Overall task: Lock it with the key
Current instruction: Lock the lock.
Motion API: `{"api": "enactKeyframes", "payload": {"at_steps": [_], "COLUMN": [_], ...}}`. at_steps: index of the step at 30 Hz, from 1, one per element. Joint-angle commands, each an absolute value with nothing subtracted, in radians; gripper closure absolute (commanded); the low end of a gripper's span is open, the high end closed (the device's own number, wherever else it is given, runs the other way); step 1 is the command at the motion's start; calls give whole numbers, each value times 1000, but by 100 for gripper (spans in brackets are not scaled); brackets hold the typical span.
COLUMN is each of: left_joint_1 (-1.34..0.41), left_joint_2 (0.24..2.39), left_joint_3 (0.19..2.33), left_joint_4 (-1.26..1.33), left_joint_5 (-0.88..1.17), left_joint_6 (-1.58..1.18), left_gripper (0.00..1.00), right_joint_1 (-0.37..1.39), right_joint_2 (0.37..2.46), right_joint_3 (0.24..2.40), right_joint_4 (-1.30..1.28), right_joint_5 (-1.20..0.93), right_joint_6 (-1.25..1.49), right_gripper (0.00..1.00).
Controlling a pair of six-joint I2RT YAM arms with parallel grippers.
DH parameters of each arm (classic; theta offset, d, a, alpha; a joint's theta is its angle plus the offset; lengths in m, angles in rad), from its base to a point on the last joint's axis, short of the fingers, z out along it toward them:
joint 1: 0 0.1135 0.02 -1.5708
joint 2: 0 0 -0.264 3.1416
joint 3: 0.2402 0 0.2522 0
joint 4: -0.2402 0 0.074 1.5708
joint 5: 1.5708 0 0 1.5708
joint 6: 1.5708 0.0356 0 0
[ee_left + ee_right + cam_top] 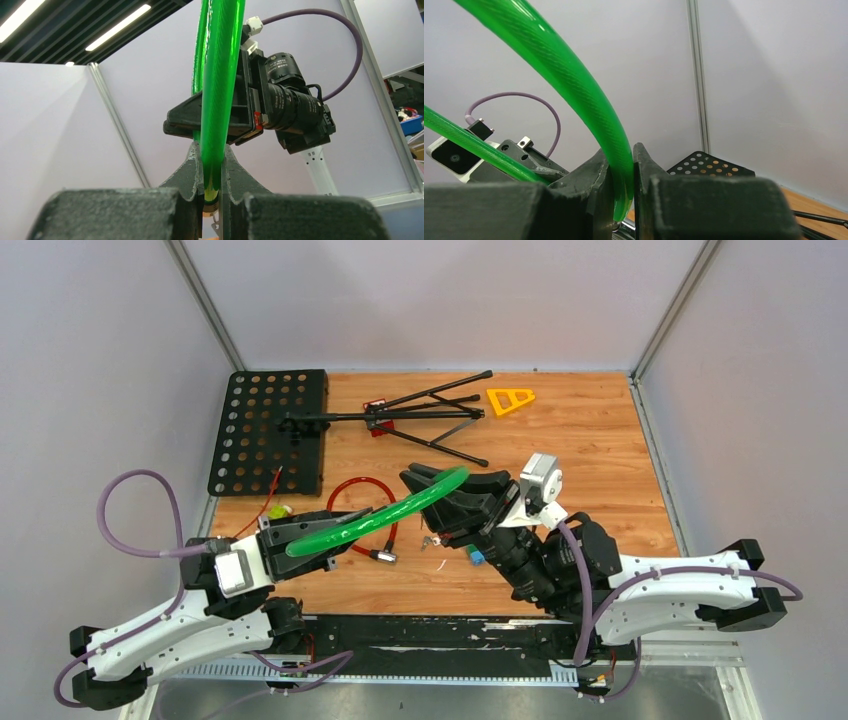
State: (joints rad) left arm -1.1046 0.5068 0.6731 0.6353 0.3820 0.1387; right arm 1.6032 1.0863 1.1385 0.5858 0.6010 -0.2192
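Note:
A green cable lock (385,512) hangs in an arc above the table between both arms. My left gripper (335,532) is shut on one end of it; in the left wrist view the cable (220,90) runs up from between the fingers of that gripper (212,167), with a metal collar at its tip. My right gripper (432,490) is shut on the other end, where the cable (574,85) curves out of that gripper (623,172). A small bunch of metal keys (432,540) shows just below the right gripper, beside a blue tag (477,558).
A red cable loop (370,502) with a metal end lies on the wood under the green cable. A black perforated music-stand plate (268,430) and its folded legs (420,415) lie at the back. An orange triangle (510,400) sits at the back right.

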Motion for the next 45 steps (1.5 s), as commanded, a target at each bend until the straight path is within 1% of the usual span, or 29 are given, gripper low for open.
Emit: {"api": "enactKeyframes", "payload": {"at_steps": [1,12,26,27,30,32,38,45], "left_joint_1": [-1103,-1103,-1103,-1103,-1103,-1103,-1103,-1104], "left_joint_2": [513,514,515,514,513,513,513,514], "left_joint_3": [675,669,656,655,654,652,651,647], "left_joint_4": [659,679,695,695,695,695,685,683], "left_joint_5": [335,304,271,269,270,272,278,267], "left_joint_6": [155,152,153,152,152,151,150,148], "left_gripper": [100,100,100,100,100,100,100,100], "right_joint_1": [1621,1621,1621,1621,1621,1621,1621,1621], "right_joint_2": [1105,1122,1178,1177,1166,1157,1129,1100], "right_joint_3": [1150,1088,1073,1073,1070,1066,1055,1046], "right_joint_4": [583,612,578,578,574,575,572,572], "right_joint_5": [552,618,620,620,621,621,621,624], "right_joint_6": [-175,-137,-89,-94,-105,-112,-120,-126], "right_gripper": [100,100,100,99,88,83,78,66]}}
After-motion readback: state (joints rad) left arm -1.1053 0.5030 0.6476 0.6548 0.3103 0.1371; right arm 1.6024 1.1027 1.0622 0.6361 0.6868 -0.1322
